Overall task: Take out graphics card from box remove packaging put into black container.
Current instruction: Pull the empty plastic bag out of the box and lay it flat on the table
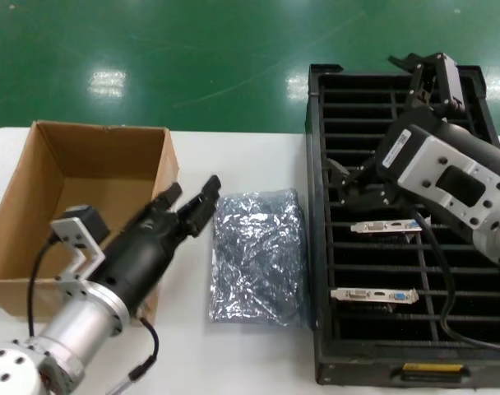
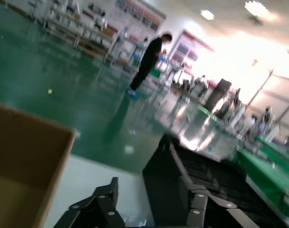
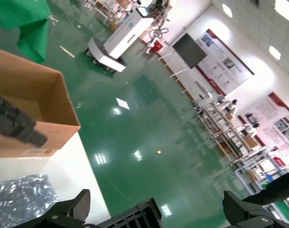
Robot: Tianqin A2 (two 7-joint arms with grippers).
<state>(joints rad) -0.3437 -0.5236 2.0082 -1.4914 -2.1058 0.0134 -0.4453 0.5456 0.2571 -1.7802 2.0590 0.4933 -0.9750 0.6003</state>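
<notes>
The brown box (image 1: 85, 177) stands open on the white table at the left, and the part of its inside that I see holds nothing. The crinkly silver packaging (image 1: 258, 255) lies flat between the box and the black container (image 1: 320, 247); what it holds is hidden. Two graphics cards (image 1: 386, 225) (image 1: 373, 294) stand in the container's slots, silver brackets up. My left gripper (image 1: 191, 197) (image 2: 151, 209) hovers open by the box's right wall, just left of the packaging. The right gripper (image 1: 418, 62) (image 3: 156, 209) is raised over the container's far part, wide open and holding nothing.
The container's far end juts past the table's far edge (image 1: 233, 133) over green floor. A yellow label (image 1: 431, 369) marks its near end. Bare white table lies in front of the packaging (image 1: 233, 354). In the right wrist view the box (image 3: 35, 102) and packaging (image 3: 21, 194) show.
</notes>
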